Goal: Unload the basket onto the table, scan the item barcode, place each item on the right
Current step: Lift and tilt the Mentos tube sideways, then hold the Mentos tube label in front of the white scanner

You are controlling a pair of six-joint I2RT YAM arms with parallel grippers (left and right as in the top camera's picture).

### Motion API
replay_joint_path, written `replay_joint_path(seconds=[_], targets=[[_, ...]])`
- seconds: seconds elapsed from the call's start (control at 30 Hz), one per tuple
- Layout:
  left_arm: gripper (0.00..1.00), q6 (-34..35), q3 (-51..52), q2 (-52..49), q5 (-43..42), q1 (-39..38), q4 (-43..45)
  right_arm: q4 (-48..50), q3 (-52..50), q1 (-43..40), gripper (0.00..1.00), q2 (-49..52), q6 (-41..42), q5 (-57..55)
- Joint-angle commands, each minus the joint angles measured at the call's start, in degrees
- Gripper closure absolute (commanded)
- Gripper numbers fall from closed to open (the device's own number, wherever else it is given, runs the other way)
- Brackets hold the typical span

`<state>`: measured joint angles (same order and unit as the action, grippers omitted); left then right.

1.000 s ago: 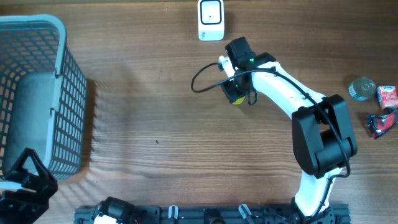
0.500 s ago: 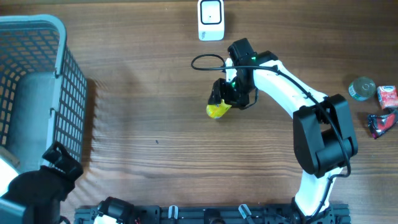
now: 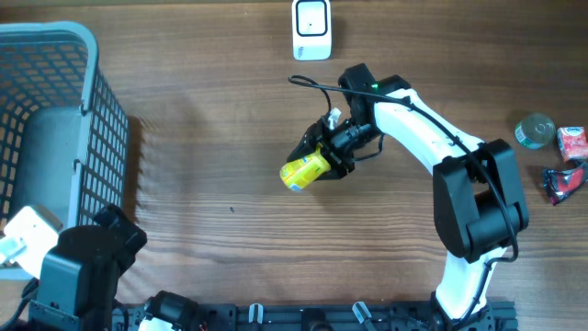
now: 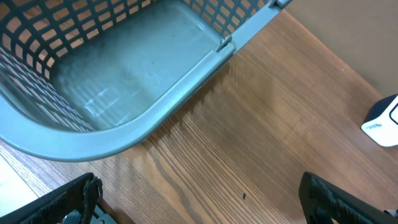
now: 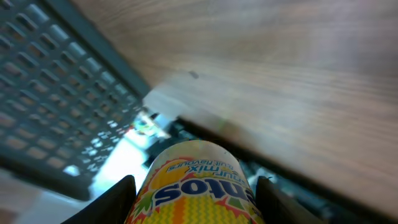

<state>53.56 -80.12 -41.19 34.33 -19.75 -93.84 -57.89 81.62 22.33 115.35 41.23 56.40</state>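
Right gripper (image 3: 323, 158) is clamped on a yellow canister (image 3: 303, 171), held over the wooden table (image 3: 230, 138) some way short of the white scanner (image 3: 311, 29), its label shown upside down, with "mix" legible above large blue letters, apparently "ntos".

Bare wooden table (image 3: 211, 138) lies open between the tall grey plastic lattice basket (image 3: 110, 156) on the left and the small white box-shaped scanner (image 3: 311, 29) at the far edge. The right arm's white-and-black links (image 3: 432, 138) cross diagonally from the near right, and the right gripper (image 3: 323, 159), clamped on a yellow printed can (image 3: 301, 172), blocks mid-table, apart from the scanner. A silver tin (image 3: 534, 131), a red-and-white carton (image 3: 571, 141) and a red-and-black packet (image 3: 562, 182) crowd the right edge. The left gripper (image 4: 199, 186), jaws wide, hovers near the basket's corner, open wood ahead
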Motion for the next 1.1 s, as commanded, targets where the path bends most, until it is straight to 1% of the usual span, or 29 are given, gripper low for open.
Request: replay_joint_path(seconds=[0.0,0.03,0.17,0.43,0.63,0.7,0.77,0.83,0.9,0.93,0.97,1.03,1.07], targets=[[0.0,3.0,0.4,0.2,-0.5,0.4,0.2,-0.2,0.5,-0.2,0.51,0.9,10.4,6.8],[0.0,3.5,0.4,0.2,-0.5,0.4,0.2,-0.3,0.5,-0.2,0.5,0.9,11.8,7.0],[0.0,4.0,0.4,0.2,-1.4,0.4,0.2,-0.1,0.5,-0.2,0.5,0.9,20.3,8.2],[0.0,4.2,0.4,0.2,-2.0,0.4,0.2,0.2,0.5,-0.2,0.51,0.9,21.6,8.2],[0.0,4.1,0.4,0.2,-2.0,0.4,0.2,0.5,0.5,-0.2,0.55,0.9,21.4,8.0],[0.0,4.1,0.4,0.2,-2.0,0.4,0.2,4.2,0.5,-0.2,0.55,0.9,18.8,6.6],[0.0,4.1,0.4,0.2,-2.0,0.4,0.2,8.8,0.5,-0.2,0.55,0.9,14.5,-0.8],[0.0,4.1,0.4,0.2,-2.0,0.4,0.2,12.3,0.5,-0.2,0.57,0.9,7.8,-8.9],[0.0,4.1,0.4,0.2,-1.9,0.4,0.2,16.6,0.5,-0.2,0.6,0.9,0.9,-13.8],[0.0,4.1,0.4,0.2,-1.9,0.4,0.2,19.0,0.5,-0.2,0.61,0.9,-0.7,-16.2],[0.0,4.1,0.4,0.2,-1.9,0.4,0.2,21.3,0.5,-0.2,0.66,0.9,-1.0,-18.9],[0.0,4.1,0.4,0.2,-1.9,0.4,0.2,26.9,0.5,-0.2,0.66,0.9,-1.2,-23.1],[0.0,4.1,0.5,0.2,-1.9,0.4,0.2,31.1,0.5,-0.2,0.63,0.9,-2.8,-24.9]])
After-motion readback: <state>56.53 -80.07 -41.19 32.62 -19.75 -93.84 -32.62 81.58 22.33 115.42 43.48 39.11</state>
